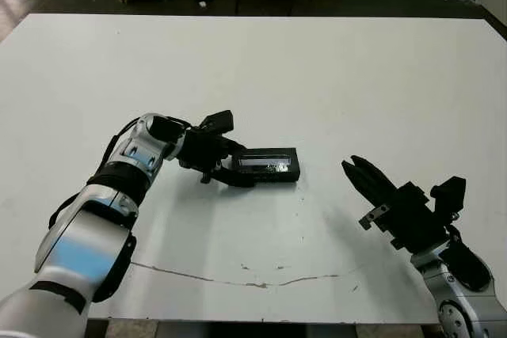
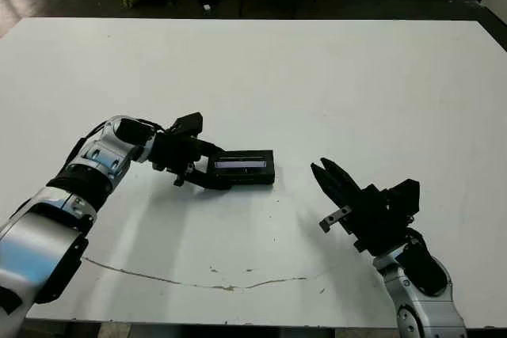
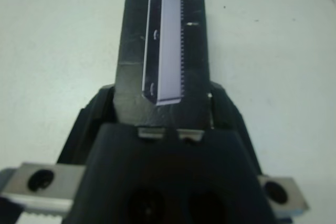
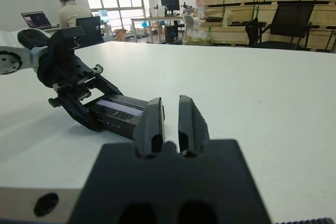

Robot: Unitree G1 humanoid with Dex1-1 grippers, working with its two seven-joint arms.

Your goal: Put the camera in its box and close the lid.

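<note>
Black card or plastic forms the lid (image 1: pixel 268 164), which lies flat near the middle of the white tabletop (image 1: pixel 333 69), its glossy bluish-grey strip facing up. It appears to sit on the box, which it hides; the camera is not visible, so whether it is inside cannot be confirmed.

The left pincer (image 1: pixel 238 170) is at the lid's left short end, one finger on each long side. In the left wrist view the fingers appear to touch the sides, so it reads as clamped on the lid.

The right pincer (image 1: pixel 354 172) hangs well apart to the right, fingers nearly together with a narrow gap, holding nothing.

Handling judgement: light, stiff, thin-walled, glossy top likely slippery. Grip the long side walls, not the strip; press down evenly to seat.

No brand, label or writing is legible; faint marks on the strip are too small to read.
</note>
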